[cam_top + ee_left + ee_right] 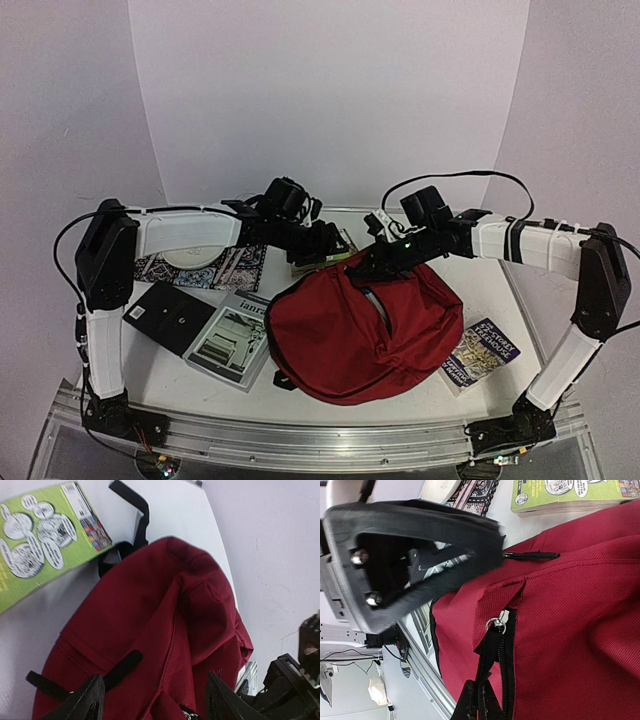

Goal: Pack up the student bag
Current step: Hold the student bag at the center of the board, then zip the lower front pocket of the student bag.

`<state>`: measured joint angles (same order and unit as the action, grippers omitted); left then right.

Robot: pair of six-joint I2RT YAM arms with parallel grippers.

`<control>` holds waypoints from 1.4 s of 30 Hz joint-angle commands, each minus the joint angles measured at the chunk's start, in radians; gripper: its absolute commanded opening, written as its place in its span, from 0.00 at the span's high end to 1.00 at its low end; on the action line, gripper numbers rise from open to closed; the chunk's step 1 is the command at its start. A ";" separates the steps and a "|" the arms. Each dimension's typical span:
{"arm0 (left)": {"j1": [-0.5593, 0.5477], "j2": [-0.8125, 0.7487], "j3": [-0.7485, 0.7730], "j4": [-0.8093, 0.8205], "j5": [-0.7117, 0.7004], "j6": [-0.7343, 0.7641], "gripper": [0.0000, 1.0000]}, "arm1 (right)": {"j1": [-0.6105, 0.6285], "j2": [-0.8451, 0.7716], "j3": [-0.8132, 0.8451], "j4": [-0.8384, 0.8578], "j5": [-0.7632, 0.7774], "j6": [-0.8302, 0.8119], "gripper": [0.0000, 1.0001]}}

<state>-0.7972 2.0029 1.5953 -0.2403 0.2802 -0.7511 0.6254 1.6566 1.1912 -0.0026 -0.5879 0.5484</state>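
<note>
Status: soft dark-red fabric backpack [362, 335] is laid centre-right on white table [300, 395]. Its black zip pull [488, 650] is pinched by the closed right gripper [479, 702]. Left gripper [152, 700] is spread wide above the bag with nothing gripped.

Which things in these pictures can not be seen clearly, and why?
- Inside the student bag: all views, fabric covers it.
- Title of the green book: wrist views, edges cut it off; top view, the left arm hides it.
- Fingers of the right end effector behind their tips: right wrist view, bottom edge cuts them.
</note>
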 commanded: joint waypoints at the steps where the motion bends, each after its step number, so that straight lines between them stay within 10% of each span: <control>1: 0.008 0.082 0.113 -0.071 0.133 0.035 0.32 | 0.007 -0.028 0.037 -0.041 -0.044 -0.027 1.00; 10: 0.008 0.188 0.183 -0.080 0.265 0.002 0.47 | 0.007 -0.033 0.029 -0.048 -0.041 -0.035 1.00; 20: 0.008 0.183 0.191 -0.078 0.272 0.019 1.00 | 0.007 -0.041 0.016 -0.055 -0.040 -0.041 1.00; 42: 0.075 0.098 0.125 -0.079 0.086 0.035 1.00 | 0.007 -0.161 -0.098 -0.158 -0.035 -0.101 1.00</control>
<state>-0.7852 2.1724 1.7402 -0.3172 0.4850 -0.7437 0.6254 1.5648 1.1206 -0.0781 -0.5852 0.4817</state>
